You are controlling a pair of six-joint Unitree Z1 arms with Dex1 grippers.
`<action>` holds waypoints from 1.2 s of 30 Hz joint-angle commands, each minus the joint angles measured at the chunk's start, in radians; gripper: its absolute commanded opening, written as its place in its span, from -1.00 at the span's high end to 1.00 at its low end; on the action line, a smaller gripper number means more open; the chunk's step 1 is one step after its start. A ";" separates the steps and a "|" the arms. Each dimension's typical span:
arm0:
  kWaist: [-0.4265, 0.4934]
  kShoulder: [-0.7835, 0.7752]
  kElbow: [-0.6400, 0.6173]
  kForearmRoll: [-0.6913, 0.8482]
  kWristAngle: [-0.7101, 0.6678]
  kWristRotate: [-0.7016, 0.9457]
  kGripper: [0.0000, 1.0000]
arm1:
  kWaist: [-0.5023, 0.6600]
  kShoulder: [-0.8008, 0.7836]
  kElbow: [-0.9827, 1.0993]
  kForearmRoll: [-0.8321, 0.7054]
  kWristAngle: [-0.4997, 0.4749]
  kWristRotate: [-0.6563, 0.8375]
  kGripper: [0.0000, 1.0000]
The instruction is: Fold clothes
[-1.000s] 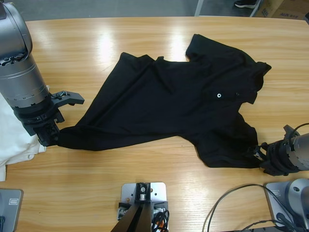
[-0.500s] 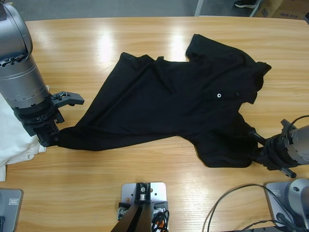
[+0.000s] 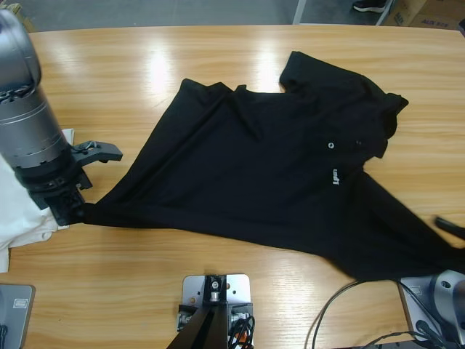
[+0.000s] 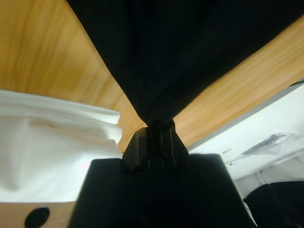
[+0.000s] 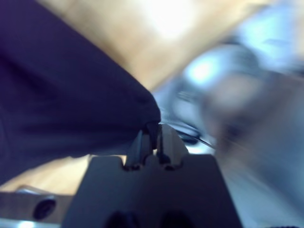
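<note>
A black buttoned polo (image 3: 254, 153) lies spread across the middle of the table, its collar at the right and a small white logo (image 3: 336, 175) showing. My left gripper (image 3: 73, 211) is shut on the polo's left hem corner, the fabric bunched between its jaws (image 4: 154, 132). My right gripper (image 5: 153, 130) is shut on the end of the near sleeve. In the high view only a black bit of this right gripper (image 3: 449, 225) shows at the right edge, with the cloth drawn taut toward it. White clothes (image 3: 22, 211) lie under the left arm.
The white fabric (image 4: 47, 142) sits right beside the left jaws. Cables (image 3: 349, 305) loop at the table's front right. Bare wooden table (image 3: 109, 73) lies behind the polo and along the front edge.
My right gripper has pulled the near sleeve out toward the lower right. The polo's near side is now stretched flat and the white logo is uncovered. The left gripper has barely moved.
</note>
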 commanded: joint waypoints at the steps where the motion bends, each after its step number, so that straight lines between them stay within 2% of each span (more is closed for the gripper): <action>1: -0.018 0.001 0.034 -0.027 -0.044 -0.017 1.00 | 0.008 -0.157 -0.108 0.328 0.016 0.058 1.00; 8: -0.032 0.020 0.033 -0.031 -0.069 -0.054 1.00 | 0.009 -0.119 -0.119 0.316 0.063 0.087 1.00; 9: -0.032 0.019 0.027 -0.034 -0.067 -0.086 0.76 | 0.009 -0.111 -0.141 0.304 0.061 0.089 0.98; 10: -0.032 0.017 0.017 -0.037 -0.067 -0.117 -0.21 | 0.009 -0.102 -0.167 0.305 0.047 0.077 0.02; 11: -0.032 0.015 -0.001 -0.036 -0.068 -0.159 -0.51 | 0.009 -0.090 -0.189 0.308 0.036 0.064 -0.97; 12: -0.032 0.008 -0.012 -0.036 -0.068 -0.163 -0.61 | 0.009 -0.079 -0.202 0.312 0.028 0.054 -1.00; 13: -0.032 -0.005 -0.024 -0.035 -0.070 -0.164 -0.84 | 0.009 -0.067 -0.213 0.315 0.020 0.044 -1.00; 14: -0.032 -0.017 -0.030 -0.034 -0.080 -0.169 -0.91 | 0.009 -0.060 -0.219 0.318 0.020 0.040 -1.00; 19: -0.016 -0.050 -0.041 -0.002 -0.080 -0.199 -0.91 | 0.009 -0.022 -0.296 0.334 -0.012 0.017 -1.00; 21: -0.006 -0.059 -0.049 -0.091 -0.062 -0.239 -0.87 | 0.009 0.050 -0.354 0.268 -0.064 -0.135 -0.99; 23: -0.005 -0.058 -0.080 -0.206 -0.062 -0.275 -0.58 | 0.009 0.173 -0.404 0.137 -0.107 -0.387 -0.98; 26: -0.005 0.031 -0.220 -0.254 -0.085 -0.342 -0.57 | 0.008 0.333 -0.487 0.066 -0.153 -0.675 -0.99; 28: -0.003 0.093 -0.331 -0.252 -0.090 -0.462 -0.58 | 0.004 0.391 -0.526 0.057 -0.153 -0.767 -1.00; 33: 0.030 0.281 -0.543 -0.252 -0.084 -0.530 -0.59 | -0.035 0.419 -0.613 0.053 -0.146 -0.809 -0.99; 36: 0.045 0.411 -0.694 -0.244 -0.079 -0.565 -0.92 | -0.044 0.451 -0.638 0.053 -0.144 -0.830 -0.99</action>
